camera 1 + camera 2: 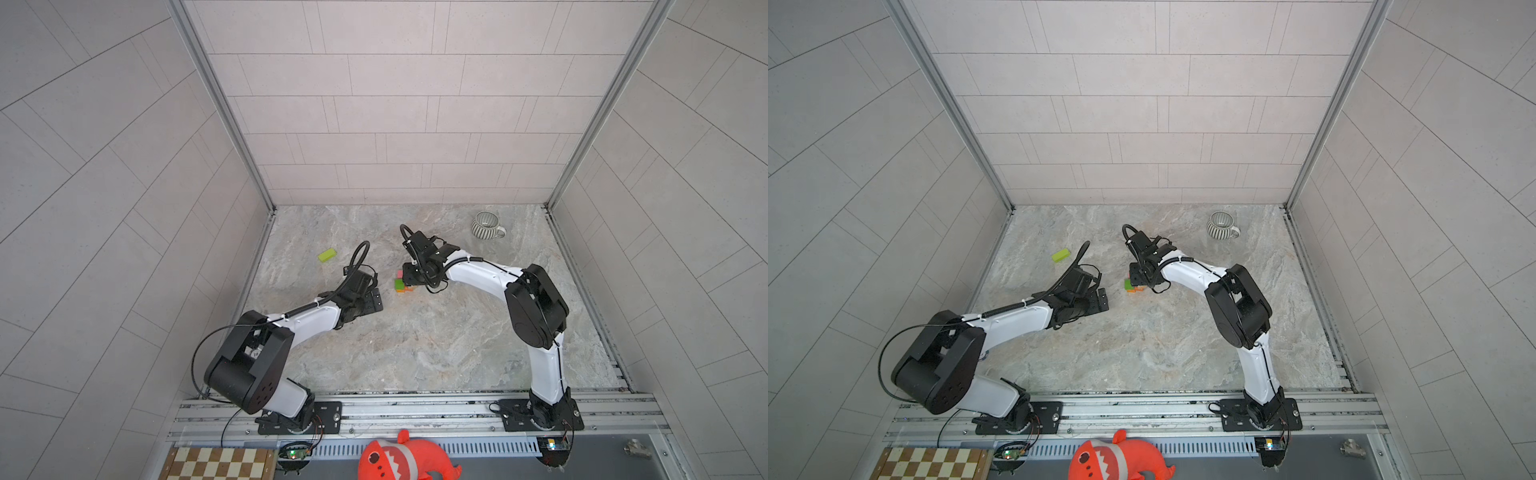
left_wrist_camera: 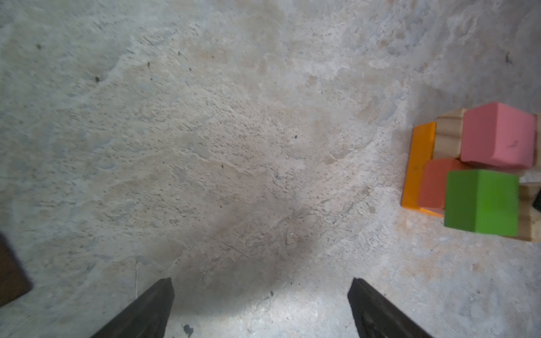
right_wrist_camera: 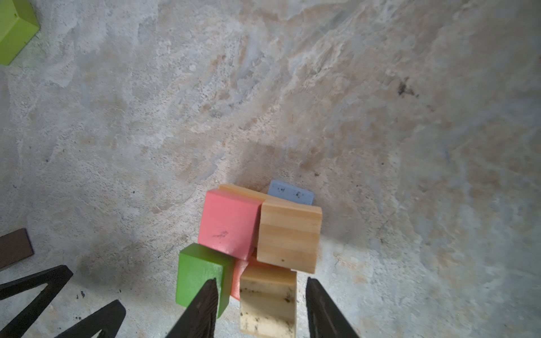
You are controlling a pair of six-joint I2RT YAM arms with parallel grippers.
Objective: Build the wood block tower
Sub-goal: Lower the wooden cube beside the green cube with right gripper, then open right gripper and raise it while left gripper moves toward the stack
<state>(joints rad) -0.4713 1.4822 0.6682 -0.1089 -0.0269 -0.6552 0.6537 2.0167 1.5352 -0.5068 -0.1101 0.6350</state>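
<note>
On the worktop, the left tool hovers empty, spread wide, beside the central wood block tower, likely out of the way, while the right tool stands parted astride its upper tan block, gaps either side, apparently letting it settle.

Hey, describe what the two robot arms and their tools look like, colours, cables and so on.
The left arm and right arm both have white tubular links and bulky black joint housings. A black ribbed cable runs along each. The left tool and right tool each have two thin, black, tapering fingers.
</note>
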